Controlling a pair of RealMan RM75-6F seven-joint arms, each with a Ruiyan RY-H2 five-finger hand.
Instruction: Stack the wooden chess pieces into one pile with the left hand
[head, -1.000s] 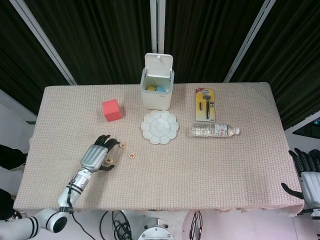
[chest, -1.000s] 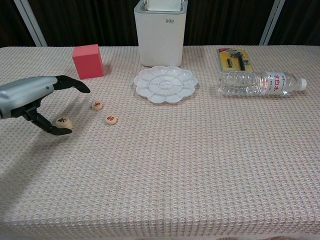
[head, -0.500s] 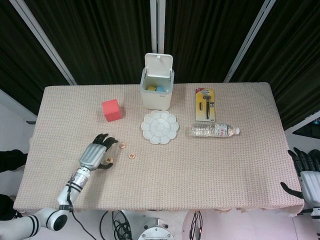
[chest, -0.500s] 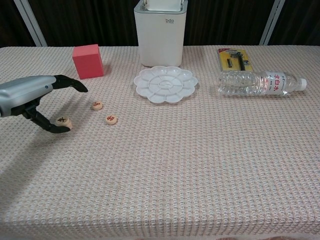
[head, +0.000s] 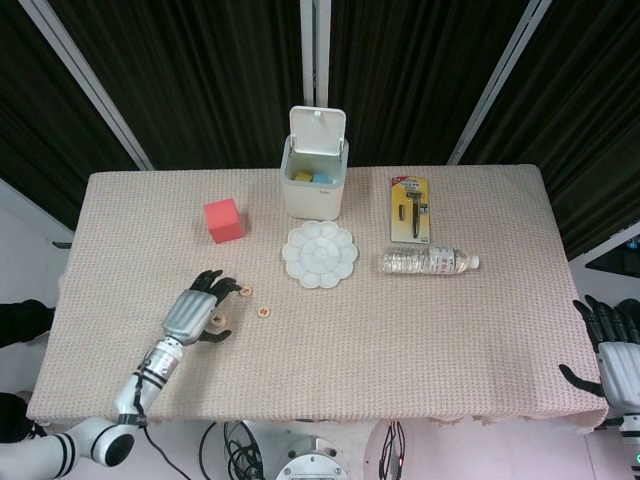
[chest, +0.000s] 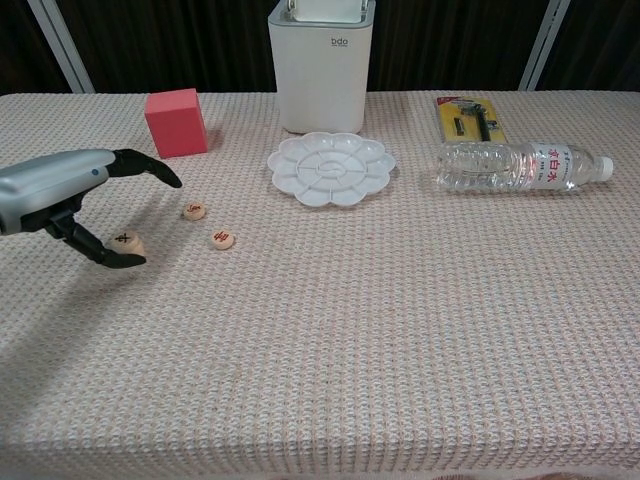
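We note two single wooden chess pieces lying flat and apart on the cloth-covered bench (chest: 400, 330), others already stacked: the stack sits just beside the thumb of the left robot hand (chest: 62, 195), one single piece (chest: 195, 211) lies a little further in, and the other lies to its right. The left robot hand hovers low with its fingers (chest: 150, 166) spread forward above the cloth and the thumb curled under beside the stack; it holds nothing, and we cannot tell whether the thumb tip touches the stack. The right robot hand (head: 612, 350) hovers by the right bench edge, fingers apart, empty. We judge the discs light, stiff and thin, with smooth rims that could slip from a pinch; the textured cloth should keep them from sliding much. Best hold, in our view: pinch across the rim from opposite sides, keeping the disc level so it can be set flat onto another. Risk: low profile makes it hard to get fingertips under the edge.
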